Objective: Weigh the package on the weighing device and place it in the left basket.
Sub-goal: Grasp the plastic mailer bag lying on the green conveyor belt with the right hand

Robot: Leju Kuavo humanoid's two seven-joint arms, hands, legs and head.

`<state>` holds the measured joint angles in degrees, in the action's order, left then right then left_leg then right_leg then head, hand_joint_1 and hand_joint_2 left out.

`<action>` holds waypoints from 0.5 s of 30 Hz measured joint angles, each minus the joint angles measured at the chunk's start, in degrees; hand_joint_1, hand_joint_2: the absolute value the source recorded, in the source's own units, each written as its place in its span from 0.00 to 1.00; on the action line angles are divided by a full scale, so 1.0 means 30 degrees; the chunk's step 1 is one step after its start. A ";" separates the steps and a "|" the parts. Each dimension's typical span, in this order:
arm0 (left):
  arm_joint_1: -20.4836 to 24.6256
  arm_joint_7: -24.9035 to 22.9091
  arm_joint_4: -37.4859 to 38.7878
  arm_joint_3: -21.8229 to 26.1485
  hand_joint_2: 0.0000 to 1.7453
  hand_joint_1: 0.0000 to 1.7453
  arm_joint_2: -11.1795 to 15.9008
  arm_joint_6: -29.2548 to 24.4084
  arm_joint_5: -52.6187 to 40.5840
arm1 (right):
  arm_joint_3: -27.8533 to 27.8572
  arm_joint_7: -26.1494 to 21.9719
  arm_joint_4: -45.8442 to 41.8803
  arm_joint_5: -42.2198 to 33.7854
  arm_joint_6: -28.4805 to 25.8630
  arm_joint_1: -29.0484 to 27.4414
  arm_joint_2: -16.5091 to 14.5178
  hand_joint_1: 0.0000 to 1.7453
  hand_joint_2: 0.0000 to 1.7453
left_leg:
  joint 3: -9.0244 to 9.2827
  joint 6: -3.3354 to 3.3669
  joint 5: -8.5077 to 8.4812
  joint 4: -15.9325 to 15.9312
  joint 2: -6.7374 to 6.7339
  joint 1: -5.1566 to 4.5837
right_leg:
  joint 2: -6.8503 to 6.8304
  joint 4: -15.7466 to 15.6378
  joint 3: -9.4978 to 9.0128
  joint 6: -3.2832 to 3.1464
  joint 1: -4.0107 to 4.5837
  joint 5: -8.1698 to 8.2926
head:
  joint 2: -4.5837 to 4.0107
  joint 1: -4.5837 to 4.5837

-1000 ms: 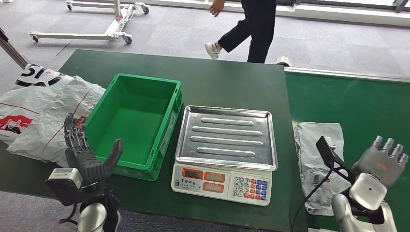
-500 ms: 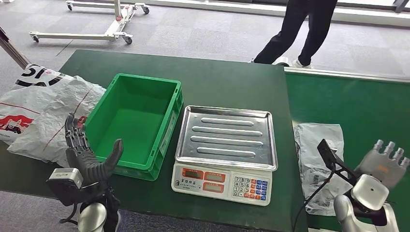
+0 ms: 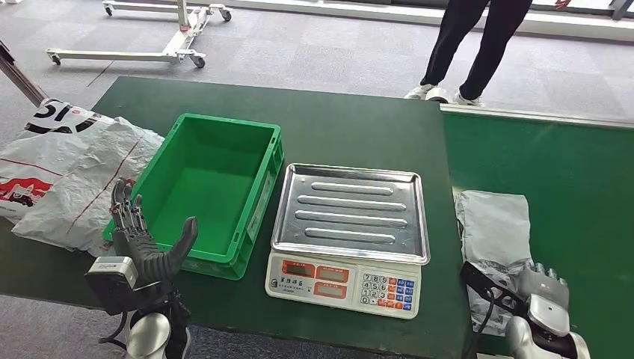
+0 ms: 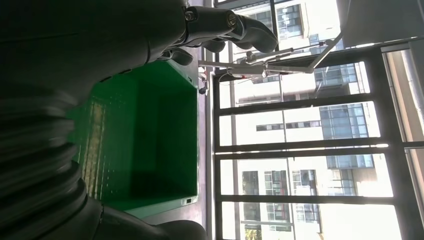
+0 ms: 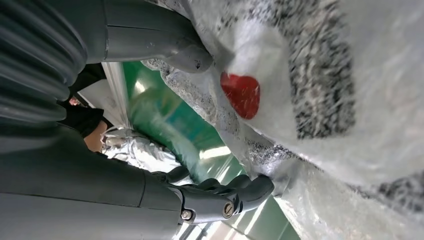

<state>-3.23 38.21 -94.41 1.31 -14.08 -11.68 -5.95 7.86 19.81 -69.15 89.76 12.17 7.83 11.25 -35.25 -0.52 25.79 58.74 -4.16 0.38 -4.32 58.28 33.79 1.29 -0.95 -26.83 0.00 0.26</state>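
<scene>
Grey, crinkled plastic mail package (image 3: 493,247) lies on the green table (image 3: 359,127), right of the steel-topped weighing scale (image 3: 349,217); the right hand (image 3: 542,288) rests at its near end. Beside the green plastic basket (image 3: 205,191), which holds nothing, the left hand (image 3: 146,239) spreads wide. Left wrist view: dark fingers (image 4: 235,25) splayed over the basket (image 4: 145,140). Right wrist view: fingertips (image 5: 250,190) touch the package (image 5: 320,75); I cannot tell whether they grip it.

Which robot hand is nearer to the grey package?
Right. The right robot hand is at the near end of the grey package; the left robot hand is across the scale, beside the green basket.
</scene>
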 joint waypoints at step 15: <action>-0.0007 0.0013 -0.0013 0.0024 1.00 0.00 0.0018 -0.0129 0.0013 | 0.0129 -0.3457 0.0131 -0.1904 0.1414 -0.0185 -0.0348 1.00 1.00 | 0.0022 -0.0005 0.0004 -0.0001 -0.0017 0.0001 | 0.0027 0.0000 -0.0024 -0.0004 0.0019 0.0001 | 0.0000 0.0000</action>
<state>-3.25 38.24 -94.44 1.38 -14.03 -12.07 -5.91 8.25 9.44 -68.76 84.04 16.41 7.27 10.21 -35.18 -0.53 25.80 58.74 -4.21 0.39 -4.24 58.28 33.72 1.28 -0.90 -26.83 0.00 0.26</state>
